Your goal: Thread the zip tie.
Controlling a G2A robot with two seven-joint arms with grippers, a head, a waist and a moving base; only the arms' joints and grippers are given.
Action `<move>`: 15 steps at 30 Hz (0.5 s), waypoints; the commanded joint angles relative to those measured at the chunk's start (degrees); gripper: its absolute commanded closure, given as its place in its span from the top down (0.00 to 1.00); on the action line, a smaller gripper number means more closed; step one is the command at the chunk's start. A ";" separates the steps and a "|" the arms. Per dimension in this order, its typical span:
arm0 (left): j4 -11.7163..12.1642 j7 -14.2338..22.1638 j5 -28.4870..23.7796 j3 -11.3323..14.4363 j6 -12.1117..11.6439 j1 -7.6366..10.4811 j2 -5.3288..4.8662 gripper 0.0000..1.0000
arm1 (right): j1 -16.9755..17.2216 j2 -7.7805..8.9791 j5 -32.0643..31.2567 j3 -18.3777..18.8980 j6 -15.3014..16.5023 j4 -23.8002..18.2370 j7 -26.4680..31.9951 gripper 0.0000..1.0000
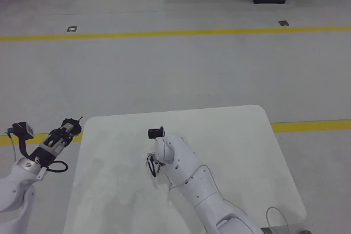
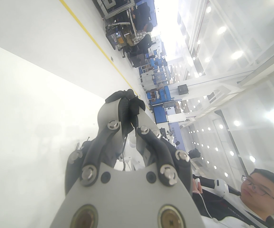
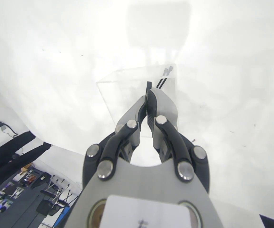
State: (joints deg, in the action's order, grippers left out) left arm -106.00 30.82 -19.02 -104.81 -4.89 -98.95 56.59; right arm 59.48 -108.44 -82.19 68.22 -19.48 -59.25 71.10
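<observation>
My right gripper (image 3: 147, 102) is shut on a thin black zip tie (image 3: 148, 85), whose short end pokes out past the fingertips. It hangs just over a clear plastic box (image 3: 118, 91) on the white table (image 1: 234, 134). Two more black zip ties (image 3: 166, 73) stick up at the box's far corner. From above, the right gripper (image 1: 152, 166) sits over the table's left-middle with its own black cable (image 1: 149, 164) curving beside it. My left gripper (image 2: 128, 100) is shut, its black-padded tips closed on another thin black zip tie, whose end with the small head pokes out past them. It sits at the table's left edge (image 1: 74, 124).
The table's right half and front are bare white surface. A yellow floor line (image 1: 175, 33) runs behind the table. A person (image 2: 258, 191) is at the edge of the left wrist view, touching nothing on the table.
</observation>
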 commanded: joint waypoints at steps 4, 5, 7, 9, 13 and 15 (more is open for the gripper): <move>0.00 0.00 0.00 0.00 0.00 0.00 0.00 0.00 | 5.32 2.22 3.49 1.93 0.00 -11.07 0.95 0.00; 0.00 0.00 0.00 0.00 0.00 0.00 0.00 0.00 | 5.97 2.49 4.06 2.21 0.00 -12.54 0.83 0.00; 0.00 0.00 0.00 0.00 0.00 0.00 0.00 0.00 | 8.10 3.32 5.90 2.71 0.00 -16.63 0.63 0.00; 0.00 0.00 0.00 0.00 0.00 0.00 0.00 0.00 | 10.46 4.24 8.80 3.56 0.00 -21.31 0.21 0.00; 0.00 0.00 0.00 0.00 0.00 0.00 0.00 0.00 | 14.53 5.89 13.67 4.93 0.00 -29.56 -1.24 0.00; 0.00 0.00 0.00 0.00 0.00 0.00 0.00 0.00 | 16.28 6.59 15.64 5.70 0.85 -32.66 -2.00 0.00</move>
State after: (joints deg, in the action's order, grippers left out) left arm -106.00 30.82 -19.02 -104.81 -4.89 -98.95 56.59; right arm 75.03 -102.13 -67.42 73.58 -19.13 -90.44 69.42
